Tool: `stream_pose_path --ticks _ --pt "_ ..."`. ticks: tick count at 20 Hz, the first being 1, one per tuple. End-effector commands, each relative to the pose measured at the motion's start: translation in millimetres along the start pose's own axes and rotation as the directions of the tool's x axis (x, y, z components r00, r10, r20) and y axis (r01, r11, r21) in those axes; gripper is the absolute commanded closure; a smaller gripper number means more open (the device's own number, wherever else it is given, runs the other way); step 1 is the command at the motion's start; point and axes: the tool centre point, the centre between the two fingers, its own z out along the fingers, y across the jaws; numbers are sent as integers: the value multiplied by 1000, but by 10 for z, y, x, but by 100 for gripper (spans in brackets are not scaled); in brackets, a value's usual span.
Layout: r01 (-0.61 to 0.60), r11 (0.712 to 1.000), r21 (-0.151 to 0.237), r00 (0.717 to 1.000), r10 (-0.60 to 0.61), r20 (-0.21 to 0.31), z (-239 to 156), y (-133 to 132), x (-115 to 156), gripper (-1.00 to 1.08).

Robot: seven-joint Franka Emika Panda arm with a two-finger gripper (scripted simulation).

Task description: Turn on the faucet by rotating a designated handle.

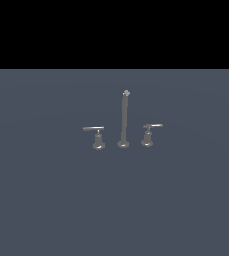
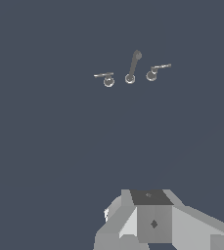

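Grey faucet [image 1: 123, 120] stands upright — its shorter-barred handle [image 1: 150, 134] level, untouched.

Bare simulated scene — flat grey-blue floor [image 1: 46, 200], black void beyond

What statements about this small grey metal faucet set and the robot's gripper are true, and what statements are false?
1. The tall thin grey metal spout post stands upright between the two low handles. True.
2. The grey metal lever handle on the exterior view's left touches the spout post. False: there is a clear gap between them.
3. The light grey gripper is closed around a handle. False: in the wrist view it is far from the whole faucet set and touches nothing.
4. The flat bar of the grey metal lever handle on the exterior view's right lies roughly level. True.
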Motion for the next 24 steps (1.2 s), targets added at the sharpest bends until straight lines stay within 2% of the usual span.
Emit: stream_pose_path --ticks 1,12,18,24 --pt "0 1000 0 1000 0 0 0 0 0 108" --pt "48 998 -30 999 -48 -2 35 -136 71 108" --pt "22 999 -29 1000 -22 -1 55 -121 150 108" --pt "-47 999 -28 999 47 -1 123 -83 374 108"
